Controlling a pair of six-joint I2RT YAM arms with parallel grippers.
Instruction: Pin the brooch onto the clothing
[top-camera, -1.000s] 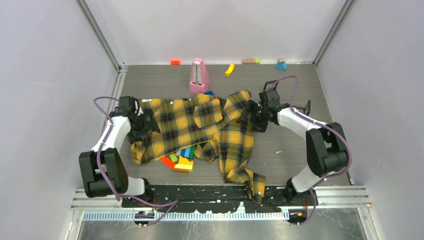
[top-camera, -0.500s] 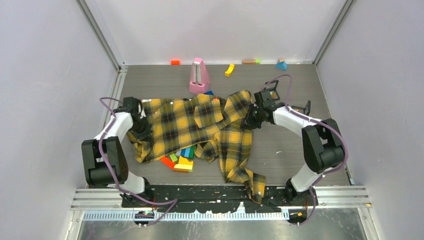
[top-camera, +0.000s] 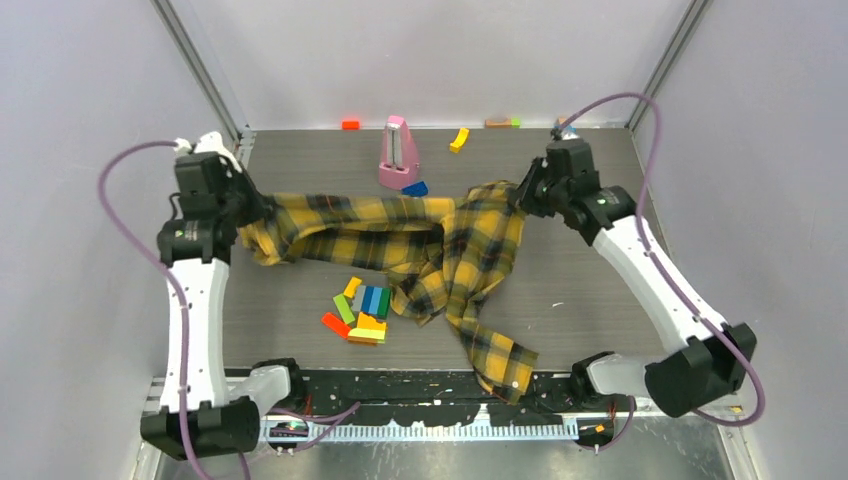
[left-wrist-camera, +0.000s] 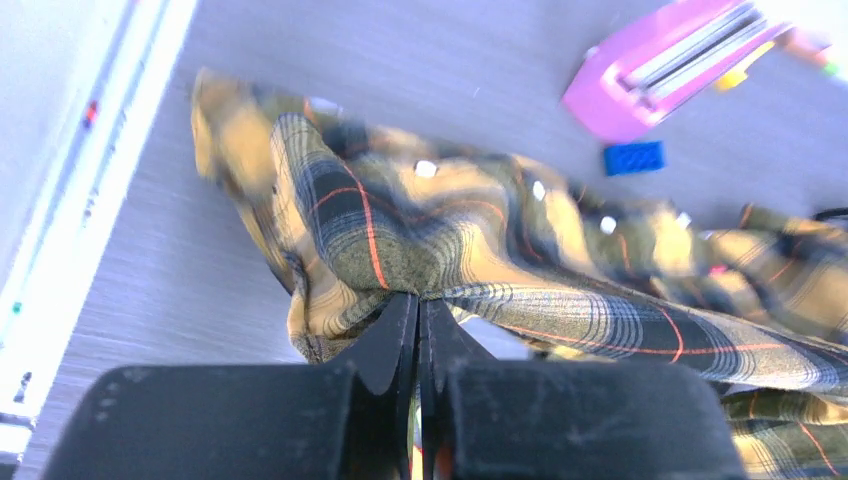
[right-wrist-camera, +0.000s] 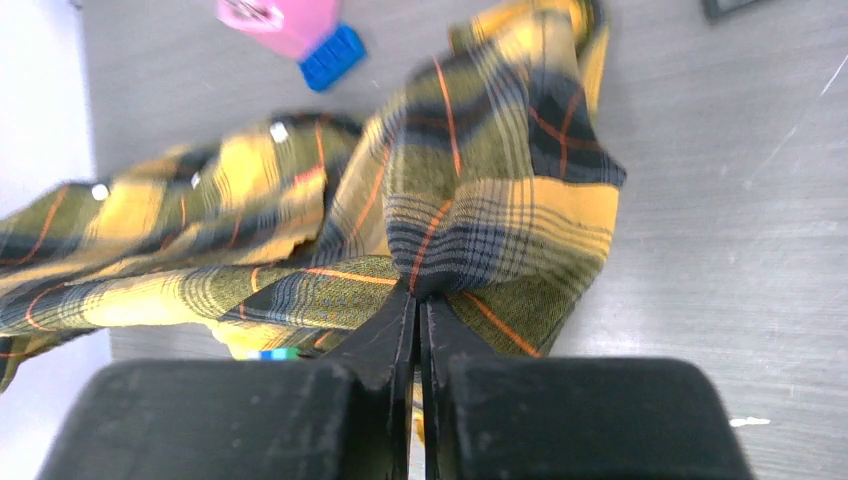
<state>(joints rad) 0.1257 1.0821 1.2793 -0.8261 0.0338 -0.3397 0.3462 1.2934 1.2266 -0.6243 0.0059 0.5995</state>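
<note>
A lab test cell: bare lilac walls (top-camera: 80, 150), aluminium frame posts (top-camera: 203, 70), a grey table (top-camera: 590, 280) with toy blocks (top-camera: 365, 318).

The shirt (top-camera: 380, 235) bars the middle of the table (top-camera: 600, 290), blocks (top-camera: 365, 310) just in front (a pink metronome (top-camera: 398, 155) behind). The right side lies open.

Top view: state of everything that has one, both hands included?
shirt: bunched, pinched at both ends, one sleeve trailing to the near edge
left hand: shut on shirt
right hand: shut on shirt
pink metronome: upright
blue brick: lying flat
block pile: loose, beside shirt
brooch: not visible
</note>
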